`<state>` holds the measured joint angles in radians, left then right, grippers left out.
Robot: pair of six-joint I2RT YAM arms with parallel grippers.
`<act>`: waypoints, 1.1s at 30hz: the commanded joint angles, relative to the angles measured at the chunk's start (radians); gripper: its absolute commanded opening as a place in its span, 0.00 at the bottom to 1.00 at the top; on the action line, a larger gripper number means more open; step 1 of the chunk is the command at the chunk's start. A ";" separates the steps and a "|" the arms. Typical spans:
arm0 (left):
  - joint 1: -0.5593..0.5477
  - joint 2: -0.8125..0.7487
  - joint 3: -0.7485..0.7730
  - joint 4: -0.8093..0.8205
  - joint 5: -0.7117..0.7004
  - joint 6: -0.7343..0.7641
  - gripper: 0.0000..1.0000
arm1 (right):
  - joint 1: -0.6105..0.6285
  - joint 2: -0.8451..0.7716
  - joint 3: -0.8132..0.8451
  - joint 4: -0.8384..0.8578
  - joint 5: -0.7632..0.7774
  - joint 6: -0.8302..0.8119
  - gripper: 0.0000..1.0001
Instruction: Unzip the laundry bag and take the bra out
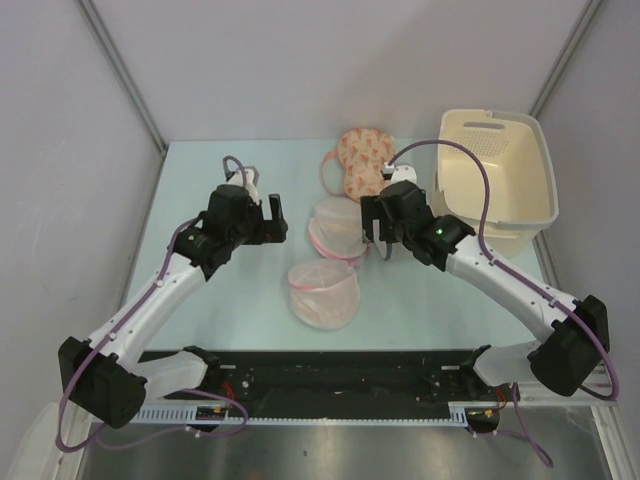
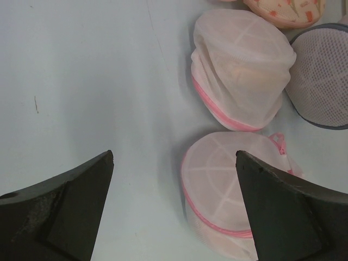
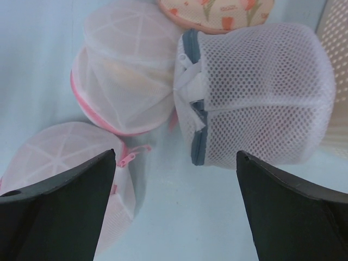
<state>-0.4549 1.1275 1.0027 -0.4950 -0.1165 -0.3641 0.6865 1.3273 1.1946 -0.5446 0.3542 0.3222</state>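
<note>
The left gripper (image 2: 174,157) hangs with jaws spread and empty above the surface (image 2: 81,81), close to the nearer pink-trimmed pouch (image 2: 223,185). Only the right wrist view shows the laundry bag (image 3: 255,98) plainly: it lies on its side just right of the farther pink-trimmed pouch (image 3: 122,70), grey zip rim (image 3: 197,136) upright and facing left, long axis running left-right toward the basket (image 3: 337,81). The right gripper (image 3: 175,155), jaws likewise released, hangs before it and seems to cover most of it in the top view.
</note>
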 commanded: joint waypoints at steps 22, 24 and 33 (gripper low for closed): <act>0.059 -0.018 -0.013 0.059 0.141 0.022 1.00 | -0.048 -0.043 -0.138 0.186 0.046 0.058 0.77; 0.068 -0.021 -0.013 0.064 0.164 0.014 1.00 | -0.035 -0.040 -0.148 0.196 0.026 0.058 0.78; 0.074 -0.015 0.000 0.088 0.276 0.034 1.00 | -0.051 0.068 -0.213 0.308 0.069 -0.118 0.64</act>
<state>-0.3862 1.1347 0.9920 -0.4461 0.0528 -0.3412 0.6621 1.3487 1.0122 -0.3321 0.3950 0.3225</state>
